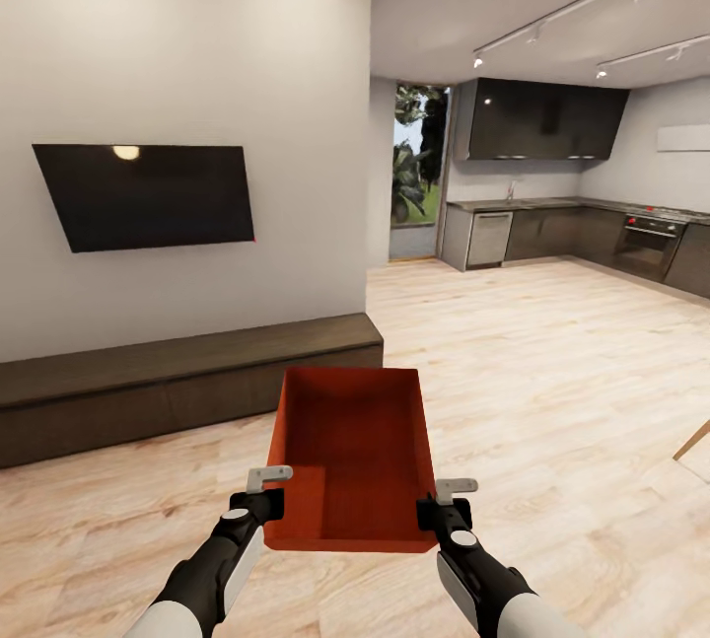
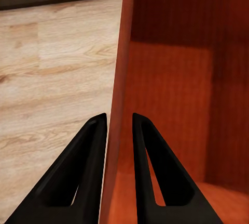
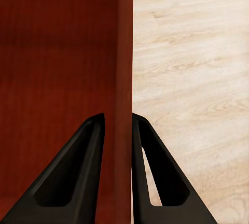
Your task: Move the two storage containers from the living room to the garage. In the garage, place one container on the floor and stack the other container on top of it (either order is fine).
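The two arms reach out low and forward, and between them rides one orange-red bin (image 1: 355, 460), held up off the wood floor (image 1: 552, 391) with its open top facing up. The left gripper (image 1: 258, 505) pinches the bin's left wall near the close corner, and the right gripper (image 1: 442, 512) does the same on the right wall. From the left wrist the reason for that grip is plain: the thin wall (image 2: 118, 104) runs straight between the two black fingers (image 2: 88, 167), one outside and one inside the bin, closed narrow onto it. The right wrist shows the mirror of it, with the wall (image 3: 123, 78) clamped between its fingers (image 3: 85, 172). Taking both side walls at once looks like the way to keep a long, shallow bin level, since a single pinch at one edge would likely let it swing or twist. The bin appears empty, its floor bare. The robot stands in the living room, with the black TV (image 1: 148, 194) on the white wall to the left, the long dark bench (image 1: 177, 377) under it, and a kitchen (image 1: 562, 194) open beyond on the right. I judge this as the carrying stage for the first bin, the garage being nowhere ahead yet.
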Motion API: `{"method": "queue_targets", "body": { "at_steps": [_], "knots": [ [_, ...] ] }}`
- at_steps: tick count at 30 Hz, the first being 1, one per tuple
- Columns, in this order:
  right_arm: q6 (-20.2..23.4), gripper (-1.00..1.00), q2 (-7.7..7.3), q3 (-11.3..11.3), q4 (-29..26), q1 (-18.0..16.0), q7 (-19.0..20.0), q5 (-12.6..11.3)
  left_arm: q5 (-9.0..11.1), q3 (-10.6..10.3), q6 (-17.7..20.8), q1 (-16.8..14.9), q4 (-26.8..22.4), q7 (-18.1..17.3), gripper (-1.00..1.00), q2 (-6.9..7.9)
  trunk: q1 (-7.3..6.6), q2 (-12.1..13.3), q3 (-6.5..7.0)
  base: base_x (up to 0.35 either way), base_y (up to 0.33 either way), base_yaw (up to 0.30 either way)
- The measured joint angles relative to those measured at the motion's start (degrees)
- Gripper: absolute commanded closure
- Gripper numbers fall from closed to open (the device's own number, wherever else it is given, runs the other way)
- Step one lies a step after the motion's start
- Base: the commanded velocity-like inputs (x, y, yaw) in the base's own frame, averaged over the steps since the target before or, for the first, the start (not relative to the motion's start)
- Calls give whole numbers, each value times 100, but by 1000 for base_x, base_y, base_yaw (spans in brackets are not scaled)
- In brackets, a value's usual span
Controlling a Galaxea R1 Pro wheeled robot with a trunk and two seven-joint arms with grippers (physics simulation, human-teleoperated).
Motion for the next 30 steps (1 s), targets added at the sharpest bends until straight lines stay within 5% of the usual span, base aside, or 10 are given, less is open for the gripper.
{"method": "queue_targets", "body": {
  "at_steps": [13,30],
  "knots": [
    [17,100,-4,17,-1,1,-5,-1,21,3,-17,0,30,1,100,-1,0,0,0,0,0,-13],
    [6,100,-4,13,-3,2,-7,-1,12,1,-20,-2,23,-1,100,-2,0,0,0,0,0,-228]
  ]
}}
